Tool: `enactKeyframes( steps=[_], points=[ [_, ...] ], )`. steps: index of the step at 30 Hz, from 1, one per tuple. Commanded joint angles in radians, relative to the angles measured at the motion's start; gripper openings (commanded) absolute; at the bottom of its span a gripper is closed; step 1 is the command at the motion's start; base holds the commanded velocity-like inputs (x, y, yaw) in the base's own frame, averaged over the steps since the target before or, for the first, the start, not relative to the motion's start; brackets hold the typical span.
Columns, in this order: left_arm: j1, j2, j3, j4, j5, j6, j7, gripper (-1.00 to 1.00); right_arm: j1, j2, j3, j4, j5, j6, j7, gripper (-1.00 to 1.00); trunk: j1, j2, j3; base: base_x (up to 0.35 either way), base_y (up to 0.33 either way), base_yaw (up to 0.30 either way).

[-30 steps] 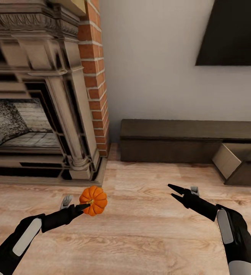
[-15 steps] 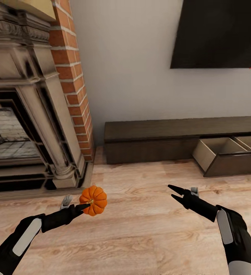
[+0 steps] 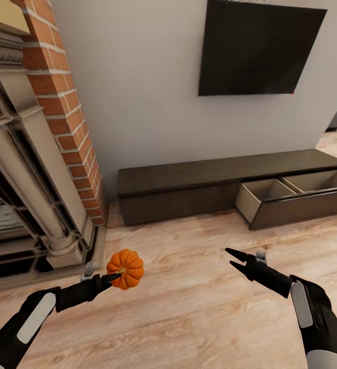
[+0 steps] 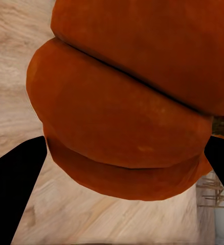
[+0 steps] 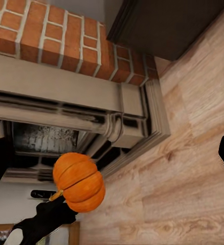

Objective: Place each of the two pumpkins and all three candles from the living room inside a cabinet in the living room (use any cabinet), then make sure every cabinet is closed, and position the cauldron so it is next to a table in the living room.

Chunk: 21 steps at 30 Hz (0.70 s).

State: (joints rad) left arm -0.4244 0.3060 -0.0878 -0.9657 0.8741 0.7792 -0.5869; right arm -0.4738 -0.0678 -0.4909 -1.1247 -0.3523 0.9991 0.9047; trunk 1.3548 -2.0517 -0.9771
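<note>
My left gripper point(image 3: 118, 277) is shut on a bright orange ribbed pumpkin point(image 3: 125, 268), held above the wooden floor at the lower left of the head view. Up close the pumpkin point(image 4: 132, 102) sits between the two dark fingers; from the right wrist it point(image 5: 79, 181) shows with the left arm beneath it. My right gripper point(image 3: 231, 258) hangs at the lower right, open and empty. The long dark-brown cabinet point(image 3: 178, 177) stands against the wall ahead. Its right-hand drawer point(image 3: 271, 197) is pulled out, showing a pale, bare interior.
A brick-and-stone fireplace point(image 3: 24, 169) fills the left side, its hearth base point(image 3: 65, 256) jutting onto the floor. A black TV point(image 3: 258, 48) hangs on the white wall above the cabinet. Wooden floor point(image 3: 199, 302) stretches open between me and the cabinet.
The head view has swung to the right: the fireplace slid left and the whole cabinet with its open drawer came into view. Both arms hold the same pose, pumpkin still gripped.
</note>
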Motion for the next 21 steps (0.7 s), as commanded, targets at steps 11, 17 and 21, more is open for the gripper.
enactKeyframes(
  steps=[11,17,21],
  points=[
    [0.0,0.001,-0.001,-0.001,0.014,0.008,0.001,-1.0,0.0,0.0,-0.001,0.006,0.004,0.003,0.006,1.0,-0.042,0.077,0.034,0.0,0.0,-0.28],
    [0.0,0.0,-0.001,0.001,0.014,0.008,0.001,-1.0,-0.001,0.0,-0.001,0.006,0.004,0.003,0.006,1.0,-0.065,0.119,0.053,0.0,0.0,-0.28],
    [0.0,0.0,0.0,0.002,0.014,0.008,0.001,-1.0,0.0,0.0,-0.001,0.006,0.004,0.003,0.006,1.0,-0.081,0.147,0.065,0.0,0.0,-0.28]
  ],
)
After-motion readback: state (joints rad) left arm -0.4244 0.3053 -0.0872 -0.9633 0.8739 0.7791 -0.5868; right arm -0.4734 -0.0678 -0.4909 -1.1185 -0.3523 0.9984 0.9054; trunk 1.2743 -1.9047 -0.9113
